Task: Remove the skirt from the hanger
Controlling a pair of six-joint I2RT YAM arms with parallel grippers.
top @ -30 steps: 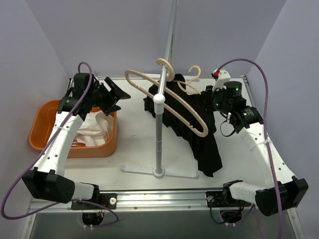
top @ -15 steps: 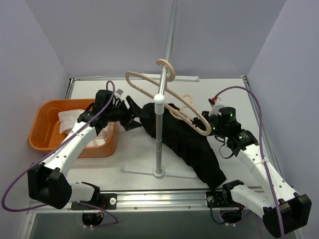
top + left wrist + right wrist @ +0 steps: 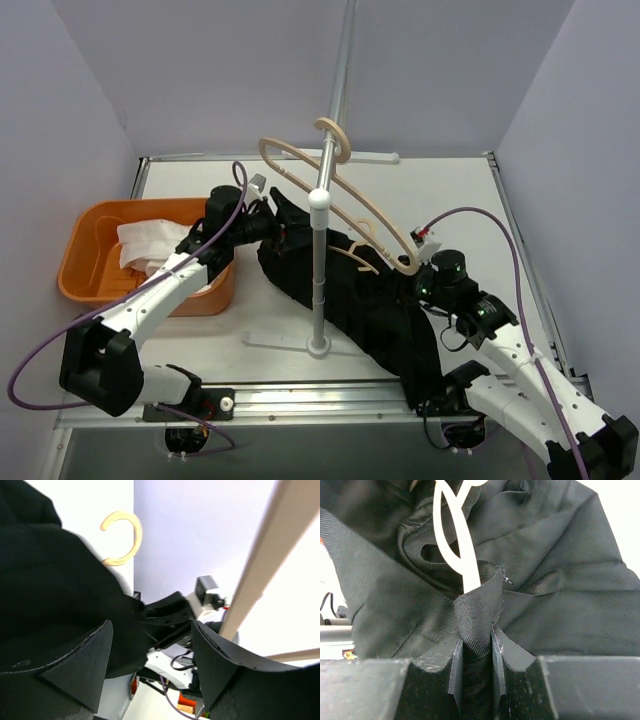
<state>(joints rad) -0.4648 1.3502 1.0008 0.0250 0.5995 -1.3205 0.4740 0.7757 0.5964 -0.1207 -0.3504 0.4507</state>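
The black skirt is held up over the table, from the rack pole toward the near right. A cream hanger is still in its upper part. My right gripper is shut on a fold of the skirt, just below the hanger's arm. My left gripper is open at the skirt's far left edge. In its wrist view the skirt is beside the left finger with nothing between the jaws, and the hanger's hook shows above.
A metal rack pole stands mid-table on a flat base, with a second, bare cream hanger hung on it. An orange bin holding white cloth sits at the left. Grey walls close in the sides.
My right gripper lowered the skirt and its hanger toward the near side. My left arm swung from over the bin to the skirt's left edge.
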